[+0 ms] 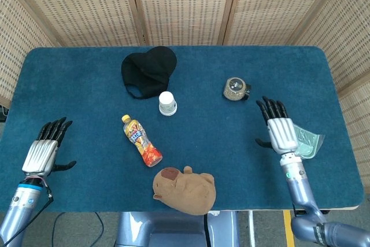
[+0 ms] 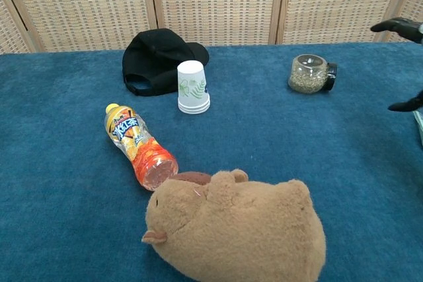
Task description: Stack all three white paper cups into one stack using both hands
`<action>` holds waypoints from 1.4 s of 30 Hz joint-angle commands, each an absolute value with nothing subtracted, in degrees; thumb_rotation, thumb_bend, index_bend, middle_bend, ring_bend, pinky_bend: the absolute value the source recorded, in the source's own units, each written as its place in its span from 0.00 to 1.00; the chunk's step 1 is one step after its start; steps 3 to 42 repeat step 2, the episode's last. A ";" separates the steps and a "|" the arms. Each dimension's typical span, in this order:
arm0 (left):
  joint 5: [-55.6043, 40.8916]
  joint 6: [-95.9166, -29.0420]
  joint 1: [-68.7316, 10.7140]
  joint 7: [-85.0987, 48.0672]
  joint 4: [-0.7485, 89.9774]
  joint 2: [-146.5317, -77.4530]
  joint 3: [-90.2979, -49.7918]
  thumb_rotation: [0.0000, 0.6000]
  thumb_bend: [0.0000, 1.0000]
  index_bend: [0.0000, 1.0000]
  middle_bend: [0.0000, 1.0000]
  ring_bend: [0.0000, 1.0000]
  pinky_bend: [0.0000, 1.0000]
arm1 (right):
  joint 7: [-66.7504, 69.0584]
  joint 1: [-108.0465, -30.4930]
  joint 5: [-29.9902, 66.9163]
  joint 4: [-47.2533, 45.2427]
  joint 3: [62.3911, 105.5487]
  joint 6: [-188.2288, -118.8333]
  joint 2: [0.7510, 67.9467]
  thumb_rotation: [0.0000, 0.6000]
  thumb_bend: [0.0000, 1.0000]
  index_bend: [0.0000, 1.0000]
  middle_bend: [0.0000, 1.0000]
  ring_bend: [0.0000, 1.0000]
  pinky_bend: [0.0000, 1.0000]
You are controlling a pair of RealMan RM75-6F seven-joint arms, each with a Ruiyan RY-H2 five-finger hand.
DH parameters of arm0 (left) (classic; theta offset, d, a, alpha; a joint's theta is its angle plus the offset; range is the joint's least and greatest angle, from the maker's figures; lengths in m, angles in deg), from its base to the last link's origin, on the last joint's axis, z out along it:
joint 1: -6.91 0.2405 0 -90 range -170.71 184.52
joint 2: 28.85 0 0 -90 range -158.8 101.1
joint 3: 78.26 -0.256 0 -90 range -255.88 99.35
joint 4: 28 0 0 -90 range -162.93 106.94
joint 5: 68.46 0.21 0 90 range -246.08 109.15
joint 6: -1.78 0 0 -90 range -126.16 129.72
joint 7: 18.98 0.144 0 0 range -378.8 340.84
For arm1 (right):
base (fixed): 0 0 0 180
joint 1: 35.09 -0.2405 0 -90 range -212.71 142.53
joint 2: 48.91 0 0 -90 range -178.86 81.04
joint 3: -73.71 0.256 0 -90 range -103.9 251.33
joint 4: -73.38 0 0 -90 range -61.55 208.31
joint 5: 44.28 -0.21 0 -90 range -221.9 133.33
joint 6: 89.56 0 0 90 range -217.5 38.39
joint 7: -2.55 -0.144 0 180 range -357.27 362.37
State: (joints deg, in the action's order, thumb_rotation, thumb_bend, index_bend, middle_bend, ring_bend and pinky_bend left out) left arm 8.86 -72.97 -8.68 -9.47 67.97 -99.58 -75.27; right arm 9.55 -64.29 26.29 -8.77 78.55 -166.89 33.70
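White paper cups [image 1: 167,103], nested upside down in one upright stack, stand mid-desk just before the black fabric cap [image 1: 148,71]. Both robot hands, left [image 1: 41,153] and right [image 1: 282,132], hover spread and empty, well apart from it; neither is clearly nearer.

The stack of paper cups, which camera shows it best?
The chest view: the stack of paper cups shows side-on, upside down, leaf print and nested rims visible. The head view shows it small, mostly from above, beside the black cap.
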 commanded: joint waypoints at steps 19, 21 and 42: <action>10.04 -74.07 -7.99 -8.73 68.06 -99.76 -76.00 1.00 0.12 0.00 0.00 0.00 0.00 | 6.89 -60.64 29.24 -8.41 76.07 -169.76 31.99 1.00 0.10 0.00 0.00 0.00 0.00; 10.04 -74.07 -7.99 -8.73 68.06 -99.76 -76.00 1.00 0.12 0.00 0.00 0.00 0.00 | 6.89 -60.64 29.24 -8.41 76.07 -169.76 31.99 1.00 0.10 0.00 0.00 0.00 0.00; 10.04 -74.07 -7.99 -8.73 68.06 -99.76 -76.00 1.00 0.12 0.00 0.00 0.00 0.00 | 6.89 -60.64 29.24 -8.41 76.07 -169.76 31.99 1.00 0.10 0.00 0.00 0.00 0.00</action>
